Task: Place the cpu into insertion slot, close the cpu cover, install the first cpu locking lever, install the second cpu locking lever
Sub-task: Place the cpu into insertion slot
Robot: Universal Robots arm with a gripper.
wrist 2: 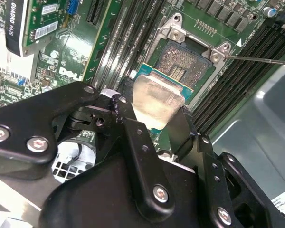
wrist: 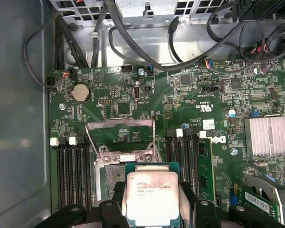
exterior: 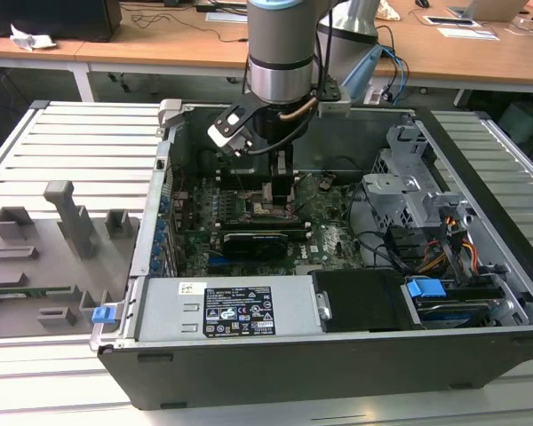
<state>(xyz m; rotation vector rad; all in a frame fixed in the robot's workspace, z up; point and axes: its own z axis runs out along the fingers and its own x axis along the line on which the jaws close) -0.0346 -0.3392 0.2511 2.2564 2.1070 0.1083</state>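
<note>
Black fingers (wrist 2: 185, 128) of the gripper (wrist 2: 154, 111) are seen clenched on the cpu (wrist: 152, 197), which is pinched by two opposite edges with its silver top facing up. The chip is held just over the near edge of the insertion slot (wrist 2: 180, 64) and is judged not yet seated: in the second wrist view much of the slot's field of contacts is left uncovered beyond it, and whether any corner touches the rim cannot be told. The cpu cover (wrist: 120, 122) is shown swung open on the far side of the slot, with green board visible through its window. One thin locking lever (wrist 2: 261, 60) is seen released, reaching from a corner of the socket frame across the memory slots (wrist 2: 268, 40); the second lever cannot be made out.

By this showing, none of the four steps is judged complete. The first, the placing of the chip, is under way, while the closing of the cover and the fastening of both levers are left to be done.

Around the socket, the motherboard (wrist: 204, 95) is seen lying flat in the open case (exterior: 338, 364), with a long black card (exterior: 262, 241) mounted just beside the working area. In the exterior view the arm (exterior: 280, 44) is pictured reaching straight down into the case, which is set on a ribbed metal table (exterior: 71, 142), with wooden desks (exterior: 160, 44) behind
</note>
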